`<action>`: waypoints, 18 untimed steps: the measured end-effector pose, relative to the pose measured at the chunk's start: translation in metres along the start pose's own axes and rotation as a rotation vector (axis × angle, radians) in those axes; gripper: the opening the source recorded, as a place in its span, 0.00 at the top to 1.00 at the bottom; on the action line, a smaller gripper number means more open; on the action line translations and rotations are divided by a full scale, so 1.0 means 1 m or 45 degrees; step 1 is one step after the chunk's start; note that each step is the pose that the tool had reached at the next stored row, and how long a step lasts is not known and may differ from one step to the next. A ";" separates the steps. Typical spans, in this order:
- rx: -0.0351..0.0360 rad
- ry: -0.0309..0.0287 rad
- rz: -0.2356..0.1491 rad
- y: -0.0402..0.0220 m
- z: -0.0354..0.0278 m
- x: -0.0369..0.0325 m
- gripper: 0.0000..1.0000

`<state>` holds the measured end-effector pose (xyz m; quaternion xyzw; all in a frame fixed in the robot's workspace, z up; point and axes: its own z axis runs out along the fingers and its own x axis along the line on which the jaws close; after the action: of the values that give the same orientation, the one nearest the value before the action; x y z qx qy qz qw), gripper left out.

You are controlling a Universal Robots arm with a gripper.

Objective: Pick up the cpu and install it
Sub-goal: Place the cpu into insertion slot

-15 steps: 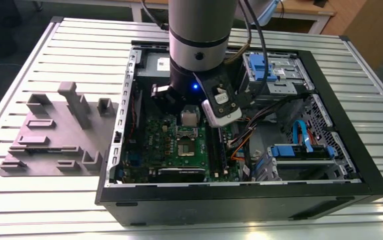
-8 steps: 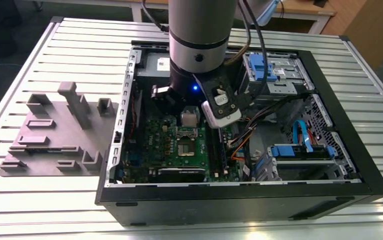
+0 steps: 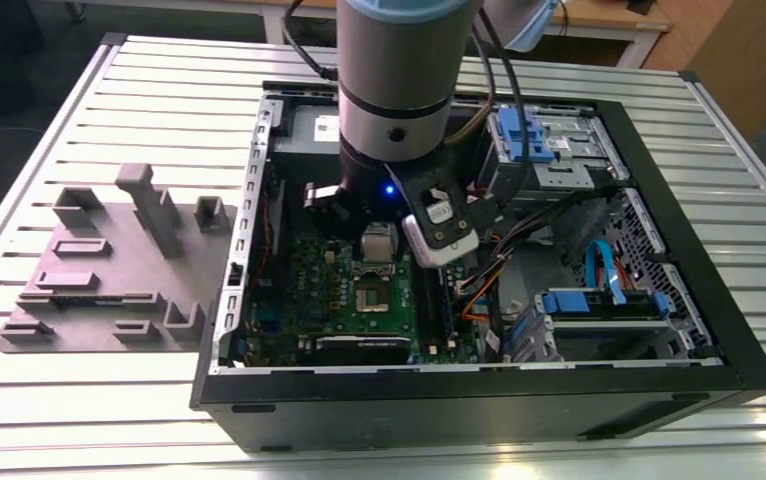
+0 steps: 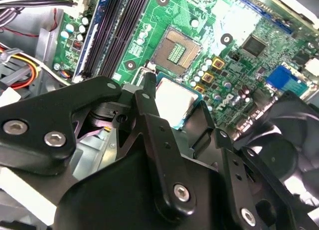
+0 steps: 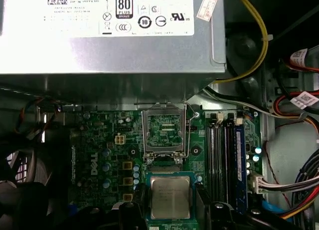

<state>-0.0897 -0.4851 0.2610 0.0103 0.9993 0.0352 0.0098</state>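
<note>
In the exterior view, the cpu [image 3: 378,240], a small flat silvery square, is held by the black gripper [image 3: 379,238] just beside the dark-centred socket [image 3: 372,298] on the green board [image 3: 310,275]. In the second wrist view, the cpu [image 4: 174,101], smooth and pale on top, is squeezed between two hard black fingers [image 4: 149,110], near the square socket [image 4: 175,50]. In the first wrist view, the cpu [image 5: 170,196] is seen with a grey metal top, close to the metal-framed socket [image 5: 163,131].

Green motherboard [image 5: 99,140], silvery cpu [image 5: 170,199], black computer case [image 3: 490,400].
The cpu's rim is teal; yellow squares dot the motherboard; the tray [image 3: 103,260] is plain grey, the drive clips [image 3: 523,135] bright blue, the table [image 3: 156,80] pale with ribbed stripes.
</note>
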 end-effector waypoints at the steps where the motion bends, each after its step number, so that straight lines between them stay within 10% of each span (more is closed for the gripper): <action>1: 0.0000 0.0004 -0.005 -0.0001 0.0018 -0.0001 0.53; 18: -0.0004 0.0012 -0.017 -0.0053 0.0314 -0.0016 0.53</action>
<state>-0.0876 -0.4883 0.2293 0.0036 0.9993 0.0353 0.0096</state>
